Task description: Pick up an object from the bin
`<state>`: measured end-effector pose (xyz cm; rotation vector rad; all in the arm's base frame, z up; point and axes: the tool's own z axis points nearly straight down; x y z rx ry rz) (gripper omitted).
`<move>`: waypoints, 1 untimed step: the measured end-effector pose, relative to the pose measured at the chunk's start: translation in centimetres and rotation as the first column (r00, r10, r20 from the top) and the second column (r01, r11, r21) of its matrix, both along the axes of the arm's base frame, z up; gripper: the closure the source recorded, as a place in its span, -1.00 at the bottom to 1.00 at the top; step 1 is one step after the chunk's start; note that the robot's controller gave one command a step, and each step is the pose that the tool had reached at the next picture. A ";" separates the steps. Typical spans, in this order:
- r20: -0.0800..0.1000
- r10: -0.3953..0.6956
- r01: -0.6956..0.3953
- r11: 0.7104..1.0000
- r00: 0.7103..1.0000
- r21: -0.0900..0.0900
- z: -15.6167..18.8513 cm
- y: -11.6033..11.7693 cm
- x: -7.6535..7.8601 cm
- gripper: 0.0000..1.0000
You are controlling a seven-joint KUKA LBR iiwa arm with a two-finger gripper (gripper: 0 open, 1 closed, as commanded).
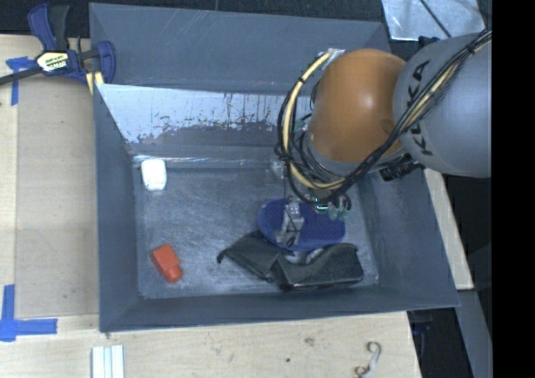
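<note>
The hand [292, 229] stands low in the right half of the bin [115, 201], directly over a blue rounded thing [324, 232]. This thing touches, and seemingly lies partly upon, a black flat thing [326, 269] by the near wall. The orange cover of the wrist hides much of the hand, so it cannot be told whether the hand is open or closed, and no thing can be confirmed in its grip. The step in hand is judged to be the closing on the blue thing. Make any descent vertical and centre the hand on the blue body rather than its edge, since a rounded part is likely to slip sideways if caught off-centre. Avoid pressing on the black thing beneath, which may tilt or ride up with the load. Close firmly, lift straight up, and verify that only the blue thing leaves the bin floor. An orange block [166, 263] at the near left and a small white thing [154, 174] at the far left lie well apart and need no allowance.
</note>
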<state>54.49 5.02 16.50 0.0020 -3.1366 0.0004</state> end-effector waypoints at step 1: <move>0.007 0.030 -0.030 1.000 1.000 0.004 -9.6 -0.2 -2.6 -1.00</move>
